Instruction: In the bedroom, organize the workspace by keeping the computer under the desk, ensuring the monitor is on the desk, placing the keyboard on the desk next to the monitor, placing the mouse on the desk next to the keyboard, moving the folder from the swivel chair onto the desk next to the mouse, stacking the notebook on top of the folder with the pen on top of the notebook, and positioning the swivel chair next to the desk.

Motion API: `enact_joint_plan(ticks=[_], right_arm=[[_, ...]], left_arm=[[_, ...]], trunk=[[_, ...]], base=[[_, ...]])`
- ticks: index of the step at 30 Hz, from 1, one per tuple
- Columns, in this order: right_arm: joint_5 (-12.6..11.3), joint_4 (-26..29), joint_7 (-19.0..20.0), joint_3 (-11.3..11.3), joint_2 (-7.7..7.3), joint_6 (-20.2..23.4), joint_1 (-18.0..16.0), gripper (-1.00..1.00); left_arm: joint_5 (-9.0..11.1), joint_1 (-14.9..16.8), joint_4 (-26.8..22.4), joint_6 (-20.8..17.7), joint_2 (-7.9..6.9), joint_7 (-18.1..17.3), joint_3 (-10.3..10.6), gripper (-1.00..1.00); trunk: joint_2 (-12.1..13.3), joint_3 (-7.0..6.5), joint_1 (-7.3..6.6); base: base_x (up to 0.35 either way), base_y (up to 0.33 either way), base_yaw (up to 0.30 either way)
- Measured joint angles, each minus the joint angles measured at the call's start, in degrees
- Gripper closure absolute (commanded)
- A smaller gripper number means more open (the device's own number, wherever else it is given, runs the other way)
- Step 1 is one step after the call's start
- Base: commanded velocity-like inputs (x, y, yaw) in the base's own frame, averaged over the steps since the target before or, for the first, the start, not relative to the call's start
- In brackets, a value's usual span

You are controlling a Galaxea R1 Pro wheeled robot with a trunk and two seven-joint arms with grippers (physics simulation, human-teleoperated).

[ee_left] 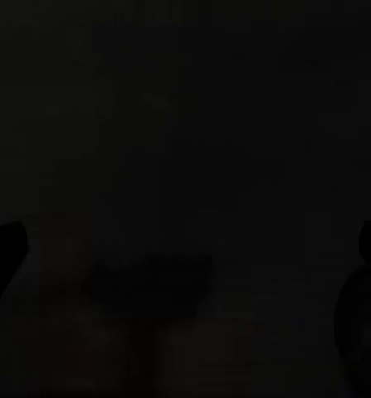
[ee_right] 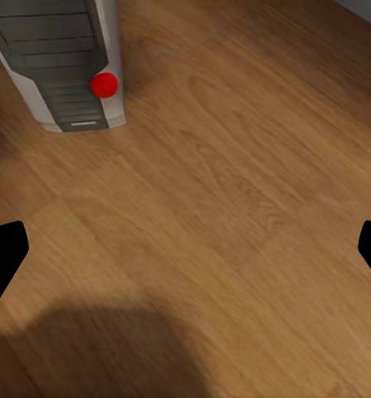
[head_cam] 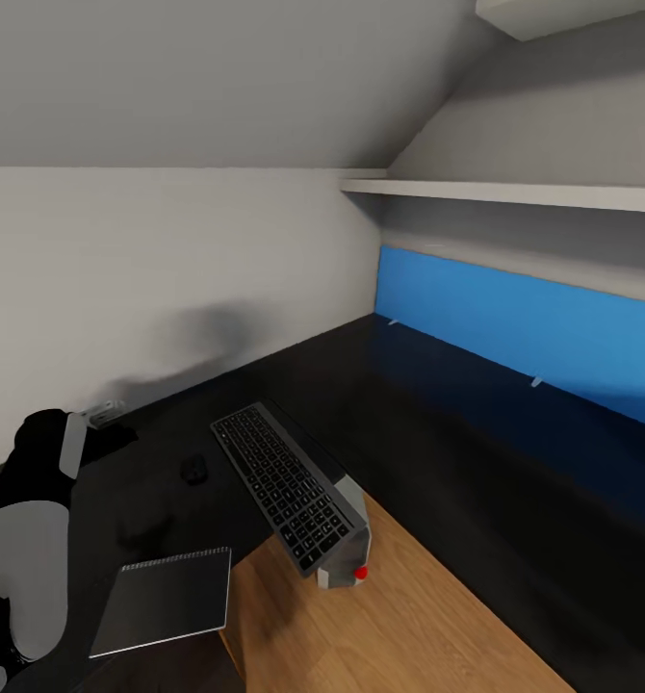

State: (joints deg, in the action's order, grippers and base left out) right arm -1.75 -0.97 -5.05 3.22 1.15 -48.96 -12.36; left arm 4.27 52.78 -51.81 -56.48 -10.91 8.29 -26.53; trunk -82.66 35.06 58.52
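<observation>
Low centre in the head view, the keyboard (head_cam: 286, 486) lay atop the computer (head_cam: 347, 558), seemingly light, stiff, best pinched along its silvery rim; right gripper (ee_right: 185, 249) spread wide, left gripper's state untellable.

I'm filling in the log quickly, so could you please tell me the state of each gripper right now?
Left gripper: open, holding nothing, though the view is nearly black.
Right gripper: open, empty, above the wooden floor near the computer.

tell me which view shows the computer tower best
The right wrist view: the computer shows its grey front with a red button, standing on the wooden floor. The head view catches only its lower front beneath the keyboard.
</observation>
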Motion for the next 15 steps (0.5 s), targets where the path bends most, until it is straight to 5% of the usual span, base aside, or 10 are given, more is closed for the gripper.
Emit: enact_joint_plan(ticks=[15], right_arm=[[0.0,0.0,0.0,0.1,0.11,0.0,0.0,-1.00]], left_arm=[[0.1,0.0,0.1,-0.1,0.10,-0.1,-0.1,-1.00]], trunk=[[0.0,0.01,0.00]], base=[[0.000,0.000,-0.001]])
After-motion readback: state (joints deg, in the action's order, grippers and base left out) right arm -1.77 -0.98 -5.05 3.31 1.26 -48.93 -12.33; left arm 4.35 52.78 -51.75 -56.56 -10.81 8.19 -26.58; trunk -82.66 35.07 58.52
